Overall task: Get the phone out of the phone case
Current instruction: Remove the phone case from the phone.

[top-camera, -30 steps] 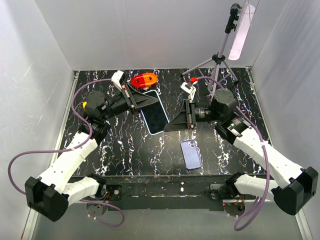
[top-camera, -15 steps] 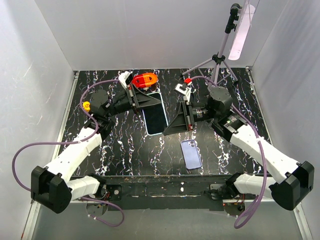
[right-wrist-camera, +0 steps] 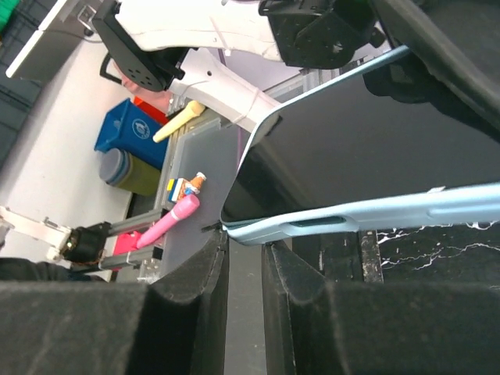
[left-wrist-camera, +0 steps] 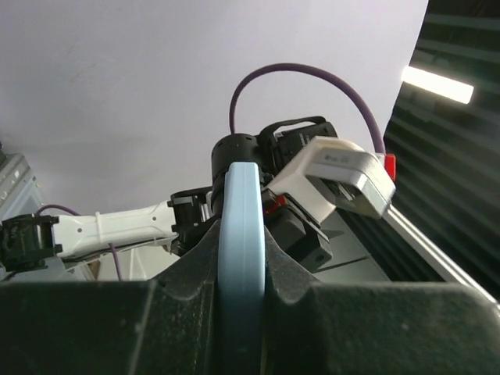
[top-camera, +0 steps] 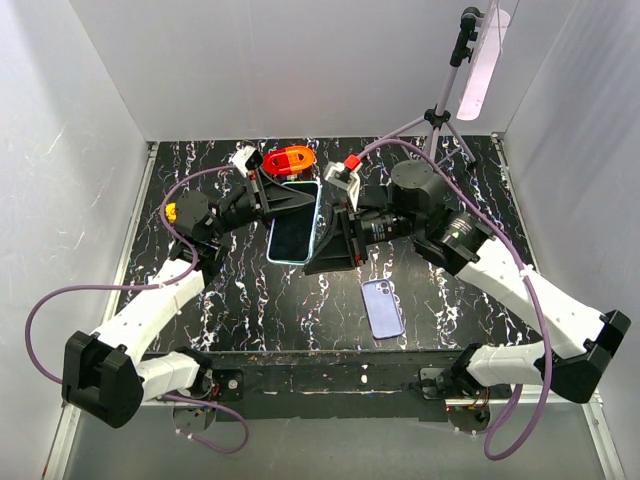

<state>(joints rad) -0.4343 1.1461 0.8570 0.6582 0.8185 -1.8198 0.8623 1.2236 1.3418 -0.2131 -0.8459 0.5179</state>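
One lavender phone [top-camera: 383,307] lies flat on the black marbled bench [top-camera: 250,310], closest to my bases and well apart from what I am holding. Farther out, over the middle of the bench, I hold the phone case [right-wrist-camera: 367,215], a pale blue shell with the phone [right-wrist-camera: 351,133] seated in it, dark screen facing up. My left pincer [left-wrist-camera: 241,269] is clamped on the case from the left side. In its wrist view the pale blue edge stands upright, squeezed between the two dark fingers [left-wrist-camera: 195,273]. My right pincer [right-wrist-camera: 244,262] comes in from the right, at the near right corner of the case. It is drawn nearly together, with only a thin slot left, and the corner of the case sits right at its tips. Whether it pinches the rim or only touches it, I cannot tell. From that wrist view a strip of bench shows beneath the long edge of the case. Just beyond the far end of the case a red-orange object [top-camera: 288,160] rests on the bench. Farthest out, at the far right corner, a tripod [top-camera: 440,115] stands with its pole reaching up the white wall.
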